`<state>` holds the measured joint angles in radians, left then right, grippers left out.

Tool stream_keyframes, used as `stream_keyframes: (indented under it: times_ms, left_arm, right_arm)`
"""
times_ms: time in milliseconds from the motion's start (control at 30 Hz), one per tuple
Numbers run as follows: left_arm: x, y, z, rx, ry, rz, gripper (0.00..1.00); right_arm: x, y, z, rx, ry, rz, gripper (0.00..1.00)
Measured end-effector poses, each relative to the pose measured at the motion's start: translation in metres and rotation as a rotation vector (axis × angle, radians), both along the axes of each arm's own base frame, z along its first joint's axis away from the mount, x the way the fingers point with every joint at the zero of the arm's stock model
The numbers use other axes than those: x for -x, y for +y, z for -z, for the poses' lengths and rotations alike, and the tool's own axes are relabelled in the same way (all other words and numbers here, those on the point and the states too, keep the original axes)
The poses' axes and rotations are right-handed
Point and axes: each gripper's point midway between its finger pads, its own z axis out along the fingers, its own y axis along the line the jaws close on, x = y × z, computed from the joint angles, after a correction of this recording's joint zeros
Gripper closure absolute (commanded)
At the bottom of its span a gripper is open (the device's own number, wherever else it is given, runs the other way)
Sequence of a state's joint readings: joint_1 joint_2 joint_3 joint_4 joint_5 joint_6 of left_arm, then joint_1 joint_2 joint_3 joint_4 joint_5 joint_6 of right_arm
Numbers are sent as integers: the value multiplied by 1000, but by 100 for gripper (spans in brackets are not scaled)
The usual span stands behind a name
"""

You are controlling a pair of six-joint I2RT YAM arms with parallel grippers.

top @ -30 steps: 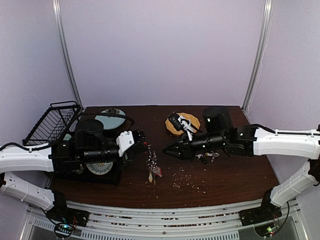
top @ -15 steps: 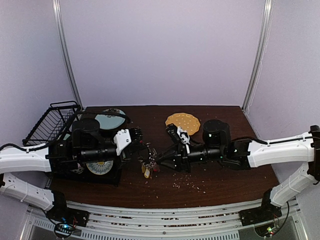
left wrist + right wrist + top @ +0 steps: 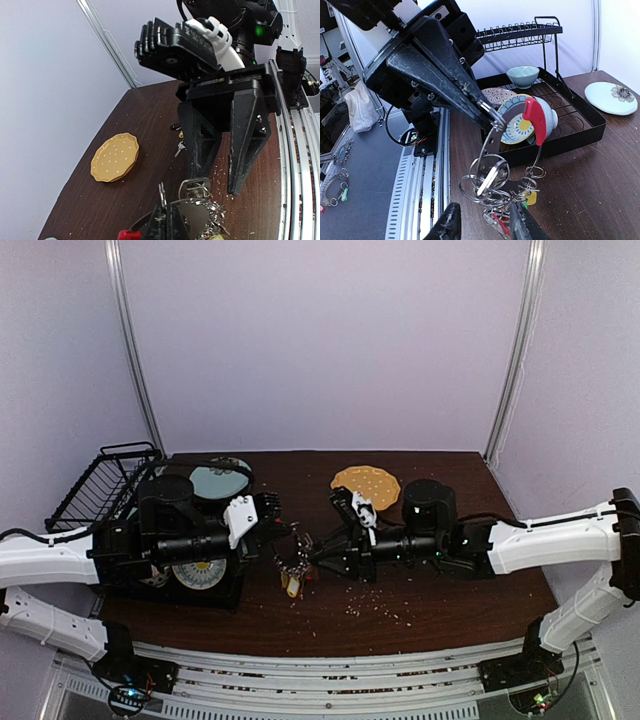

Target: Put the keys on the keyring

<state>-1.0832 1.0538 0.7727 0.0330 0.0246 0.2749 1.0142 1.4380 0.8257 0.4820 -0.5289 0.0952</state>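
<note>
- Your left gripper was clenched on the silvery band of the keyring. It held the ring up off the table, near the middle of the bench.
- The keyring hung with its long axis roughly vertical. The red section sat up top beside the pinch. The smaller rings and threaded keys were bunched at the bottom.
- Your right gripper stood released, jaws parted, with nothing seen between them.
- It pointed straight at the left gripper, tips about level with the hanging bunch. From the right wrist view the bunch dangled just ahead of the two fingers, in line with the gap between them. Whether a fingertip touched the bunch, I could not tell.
- Loose keys lay flat on the table behind the right gripper, toward the yellow plate and well apart from the keyring. In the top view your right arm hid them.
- Judgement: the right arm was the nearer to the loose keys, and the only free one. Those keys lay back from its fingertips, on the opposite side from the ring. A pick would call for drawing back and down. The left only needed to hold the ring steady, with its opening facing right.
</note>
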Motion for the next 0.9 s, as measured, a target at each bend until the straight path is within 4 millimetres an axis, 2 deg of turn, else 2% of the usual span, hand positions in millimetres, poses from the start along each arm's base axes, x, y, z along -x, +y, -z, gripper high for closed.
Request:
stream_keyframes:
  times_ms: [133, 367, 700, 900]
  left_arm:
    - [0, 0, 0, 2, 0, 3, 100]
    - [1, -1, -1, 3, 0, 8, 100]
    - [2, -1, -1, 3, -2, 14, 100]
    - [1, -1, -1, 1, -5, 13, 100]
  right_arm:
    - [-1, 3, 2, 6, -9, -10, 68]
    - [-1, 11, 0, 1, -13, -38, 84]
    - [4, 12, 0, 5, 0, -65, 99]
    - [5, 11, 5, 34, 23, -68, 100]
